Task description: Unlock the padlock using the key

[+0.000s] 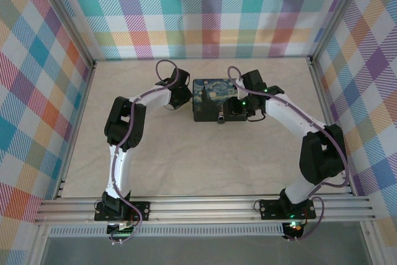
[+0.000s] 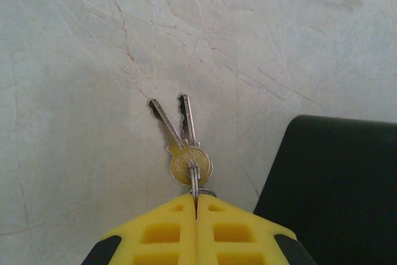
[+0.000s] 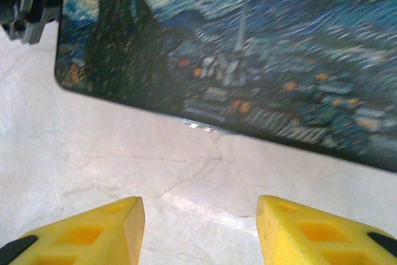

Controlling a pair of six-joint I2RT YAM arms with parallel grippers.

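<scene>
From above: the painted box (image 1: 216, 98) sits mid-bench (image 1: 186, 159), toward the far edge. The left gripper (image 1: 180, 98) is hard by the box's left wall and the right gripper (image 1: 239, 111) above its front right part. A small pale speck on the near face looks like the padlock (image 1: 220, 118), too tiny to be sure.

Left wrist now: yellow fingers (image 2: 161, 234) pressed tight together, pinching the key ring (image 2: 195, 181). Two keys (image 2: 186, 144) fan out from it over bare bench, blades pointing away, and the box's dark corner is just to the right.

Right wrist: fingers (image 3: 118, 221) spread wide, nothing between them, high over the bench. The box's starry lid lies just ahead.
</scene>
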